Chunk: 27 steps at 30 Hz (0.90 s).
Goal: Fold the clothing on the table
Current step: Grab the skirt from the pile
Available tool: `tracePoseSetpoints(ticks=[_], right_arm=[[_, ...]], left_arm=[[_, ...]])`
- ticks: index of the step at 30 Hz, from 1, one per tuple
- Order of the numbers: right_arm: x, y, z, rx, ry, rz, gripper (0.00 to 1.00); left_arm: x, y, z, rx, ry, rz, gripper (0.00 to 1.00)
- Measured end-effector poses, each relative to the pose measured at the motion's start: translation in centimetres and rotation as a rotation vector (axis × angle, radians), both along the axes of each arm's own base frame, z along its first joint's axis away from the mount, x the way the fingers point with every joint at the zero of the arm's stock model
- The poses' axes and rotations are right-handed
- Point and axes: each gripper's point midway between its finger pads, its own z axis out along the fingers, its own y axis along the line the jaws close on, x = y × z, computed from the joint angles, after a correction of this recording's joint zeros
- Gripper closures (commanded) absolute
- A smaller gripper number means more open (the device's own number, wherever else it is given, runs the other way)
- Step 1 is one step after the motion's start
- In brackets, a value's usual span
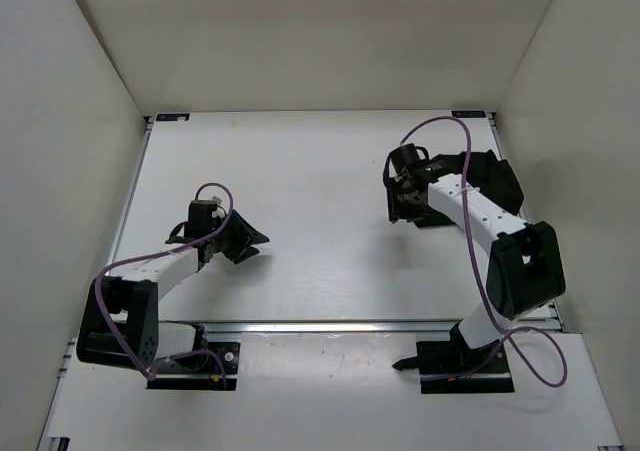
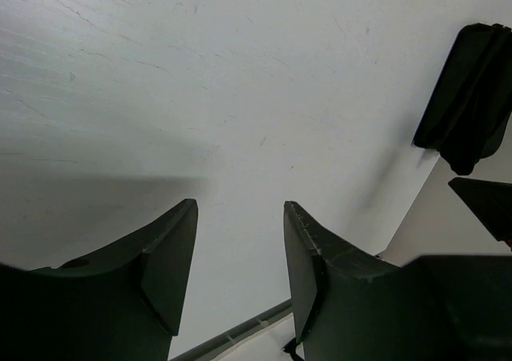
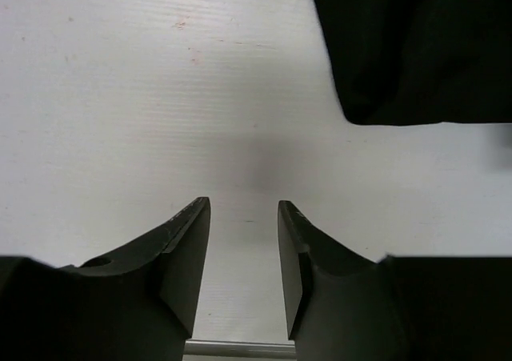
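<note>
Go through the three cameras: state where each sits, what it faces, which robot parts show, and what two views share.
Top external: above and behind the bases, looking down on the table; both arms show whole, with left tool and right tool.
Left wrist: on the left arm, looking past its open fingers across the table.
Right wrist: on the right arm, looking past its open fingers at the table.
Shared: both wrist views catch the black clothing at upper right.

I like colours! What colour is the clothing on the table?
The clothing is plain black; clearest in the right wrist view.
</note>
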Motion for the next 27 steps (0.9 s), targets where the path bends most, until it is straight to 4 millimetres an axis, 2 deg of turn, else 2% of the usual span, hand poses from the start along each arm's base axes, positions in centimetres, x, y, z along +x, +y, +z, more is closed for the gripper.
tracePoseSetpoints(ticks=[3,4,5,6,8,10,11,14,18,19,20,21,24,27], right_arm=[[0.5,-1.2,0.4,-0.017,-0.022,-0.012,0.6],[0.8,-1.6,0.6,-0.019,-0.033,-0.017,0.55],[1.2,-2.4,1.0,-0.02,-0.055,-0.027,0.44],[1.6,-3.4,1.3,-0.023,-0.074,-0.048,0.41],[2.6,-6.1,1.9,-0.033,-0.112,-0.1,0.29],[3.9,-9.3,2.2,-0.047,-0.145,-0.161,0.1],[4.6,-11.1,2.2,-0.061,-0.15,-0.195,0.07],[6.1,-14.4,1.1,-0.11,-0.144,-0.253,0.04],[7.7,-15.1,-2.1,-0.148,-0.089,-0.255,0.06],[8.0,-15.2,-3.1,-0.156,-0.067,-0.255,0.32],[8.1,-15.4,-4.0,-0.169,-0.042,-0.249,0.78],[8.3,-15.5,-4.9,-0.183,-0.019,-0.248,0.99],[8.8,-15.5,-5.7,-0.209,0.008,-0.262,1.0],[9.5,-14.8,-3.7,-0.219,-0.05,-0.249,1.0]], left_arm=[[0.0,0.0,0.0,-0.002,-0.002,0.0,0.42],[0.0,0.0,0.0,-0.004,-0.002,0.002,0.42],[0.0,0.0,0.0,-0.005,-0.001,0.002,0.42],[0.0,0.0,0.0,-0.006,-0.001,0.002,0.42],[0.1,-0.1,0.0,-0.009,-0.004,0.0,0.42],[0.1,-0.1,0.0,-0.01,-0.005,-0.003,0.42],[0.1,-0.2,-0.1,-0.009,-0.003,-0.004,0.42],[0.0,-0.3,-0.3,-0.01,0.007,-0.005,0.42],[-0.1,-0.3,-0.7,-0.01,0.02,-0.009,0.42],[-0.2,-0.3,-0.8,-0.009,0.024,-0.009,0.42],[-0.2,-0.3,-0.8,-0.009,0.025,-0.009,0.42],[-0.2,-0.3,-0.8,-0.009,0.026,-0.009,0.42],[-0.3,-0.3,-0.9,-0.008,0.03,-0.008,0.42],[-0.3,-0.3,-1.0,-0.008,0.033,-0.007,0.42]])
